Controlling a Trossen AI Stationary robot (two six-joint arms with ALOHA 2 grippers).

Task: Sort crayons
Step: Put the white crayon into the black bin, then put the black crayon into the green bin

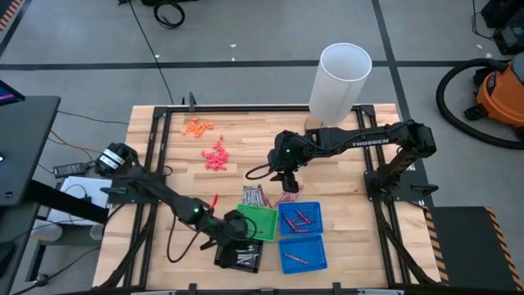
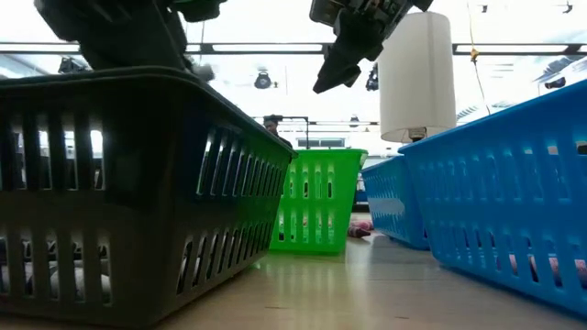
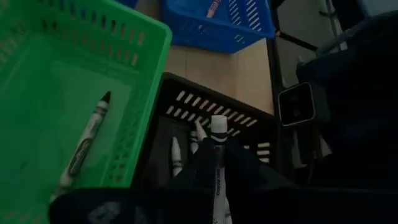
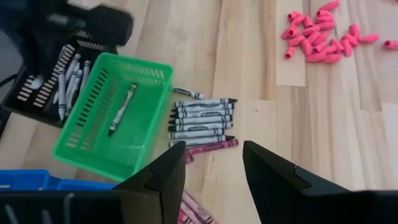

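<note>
Left wrist view: crayon [image 3: 217, 155] pinched between fingers [image 3: 200, 167].

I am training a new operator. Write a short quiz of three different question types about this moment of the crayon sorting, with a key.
1. True or false: the left gripper is shut on a white crayon above the black basket.
2. How many crayons lie in the green basket? A) none B) one C) five
3. Fill in: the right gripper is ____ and hovers over the row of crayons on the table.

Key:
1. True.
2. B: one crayon.
3. Open; it holds nothing.
</note>
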